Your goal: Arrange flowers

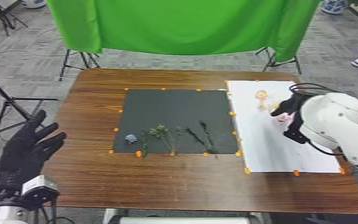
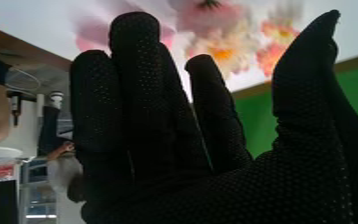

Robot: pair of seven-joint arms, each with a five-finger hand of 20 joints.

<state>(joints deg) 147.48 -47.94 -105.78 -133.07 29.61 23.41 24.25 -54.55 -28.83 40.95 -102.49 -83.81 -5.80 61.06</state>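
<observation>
Brown table (image 1: 167, 180), sprigs (image 1: 160, 132) near to far, tops farthest

Lab-like room, grey carpet tiles (image 1: 33, 60), green backdrop cloth (image 1: 184, 25), black stands (image 1: 11, 100), trailing cables

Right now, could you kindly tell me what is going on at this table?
The robot is at work on a flower arrangement. Its right hand is open over the white sheet, close to a pink flower, and appears to hold nothing. Pale orange flowers lie farther up the sheet. Leafy green stems lie on the dark mat. The left hand is open at the table's left side.
</observation>
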